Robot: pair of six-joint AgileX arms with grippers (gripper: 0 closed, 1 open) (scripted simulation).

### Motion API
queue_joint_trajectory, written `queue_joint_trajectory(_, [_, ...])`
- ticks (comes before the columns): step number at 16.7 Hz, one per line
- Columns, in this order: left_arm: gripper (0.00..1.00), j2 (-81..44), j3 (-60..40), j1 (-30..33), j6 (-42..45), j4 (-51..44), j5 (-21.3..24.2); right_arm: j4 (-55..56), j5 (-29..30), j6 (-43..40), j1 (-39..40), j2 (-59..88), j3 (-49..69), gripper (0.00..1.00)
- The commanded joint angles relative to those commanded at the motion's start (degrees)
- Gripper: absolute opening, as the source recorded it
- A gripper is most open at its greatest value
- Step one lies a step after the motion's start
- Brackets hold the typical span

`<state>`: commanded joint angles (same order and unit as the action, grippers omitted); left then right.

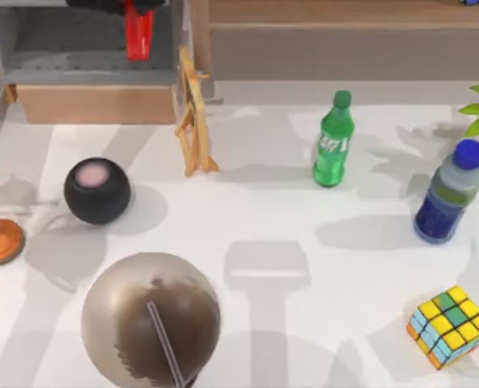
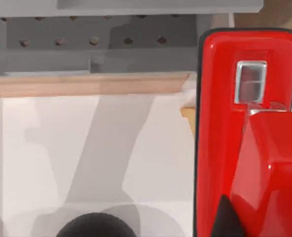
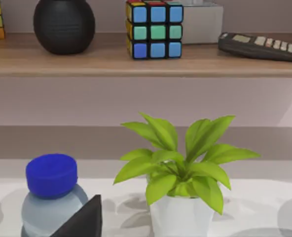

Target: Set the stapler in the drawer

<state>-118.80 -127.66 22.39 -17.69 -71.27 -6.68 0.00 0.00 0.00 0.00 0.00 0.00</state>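
Top view: left gripper (image 1: pixel 134 6) hanging at far left, jaws pinching glossy red bar-shaped stapler (image 1: pixel 138 36) over grey-lined, wooden-fronted drawer (image 1: pixel 94 103).
Left wrist view: stapler (image 2: pixel 244 133) looking rigid, slick, light; mid-body hold suiting.
Right wrist view: right gripper's jaws undeterminable.

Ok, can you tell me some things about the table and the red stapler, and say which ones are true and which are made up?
1. The stapler is over the drawer, held by the left gripper. True.
2. The green bottle lies on its side. False: it stands upright.
3. The cube sits near the table's right edge. True.
4. The blue-capped bottle is inside the drawer. False: it stands on the table, at the right.
5. The black ball is right of the green bottle. False: it is to its left.
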Motion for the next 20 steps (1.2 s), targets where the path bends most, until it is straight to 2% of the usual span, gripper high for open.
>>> queue_joint_trajectory(6, [0.00, -3.21, -6.43, -16.69, 16.51, -5.17, -5.91, 0.00, 0.00, 0.00, 0.00, 0.00, 0.00, 1.00])
queue_joint_trajectory(10, [0.00, -8.28, -9.52, -26.07, 25.72, -7.67, -7.57, 0.00, 0.00, 0.00, 0.00, 0.00, 0.00, 1.00])
queue_joint_trajectory(15, [0.00, -16.17, -12.00, -34.42, 33.68, -8.98, -5.16, 0.00, 0.00, 0.00, 0.00, 0.00, 0.00, 1.00])
queue_joint_trajectory(20, [0.00, -23.10, -13.33, -39.09, 37.62, -8.96, 1.23, 0.00, 0.00, 0.00, 0.00, 0.00, 0.00, 1.00])
